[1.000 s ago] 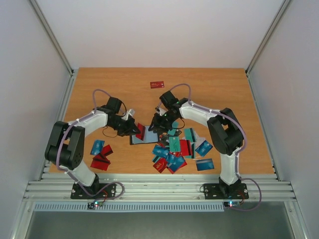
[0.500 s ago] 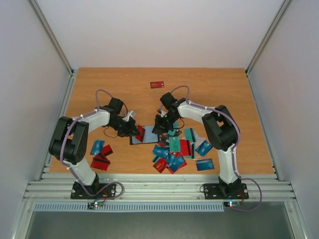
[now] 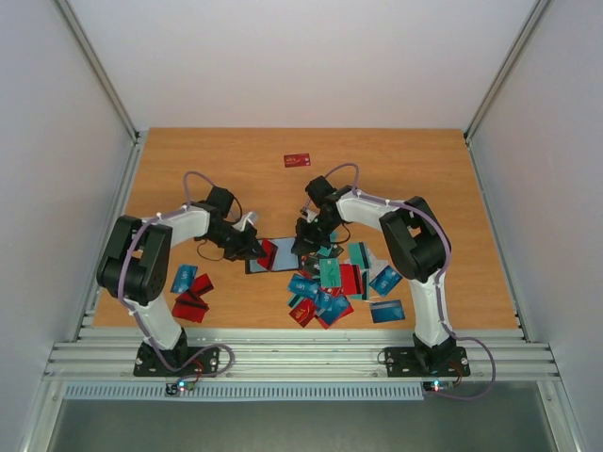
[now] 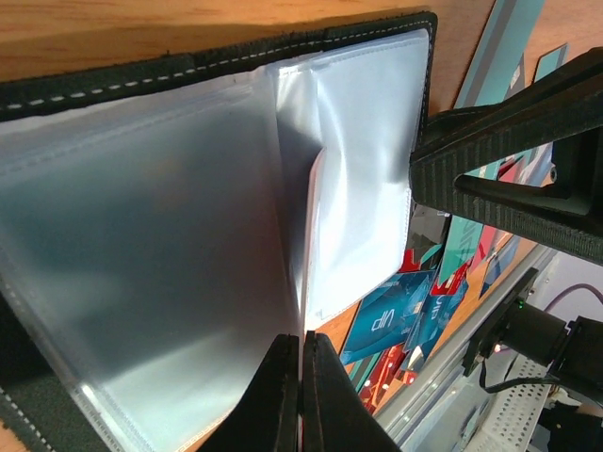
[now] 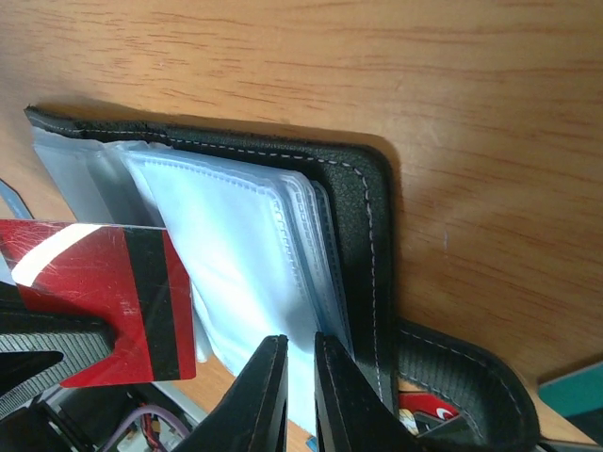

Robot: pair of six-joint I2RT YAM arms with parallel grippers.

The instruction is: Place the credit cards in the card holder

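Mid-table, a red credit card [image 5: 104, 282] is pinched by left gripper [image 4: 301, 339], right gripper part open at the card holder's 3 o'clock.

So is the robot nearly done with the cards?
Not nearly. The card holder lies open, its clear sleeves look empty. The left gripper holds one red card at them while the right gripper is still slightly open at a sleeve. Many loose cards wait on the table.
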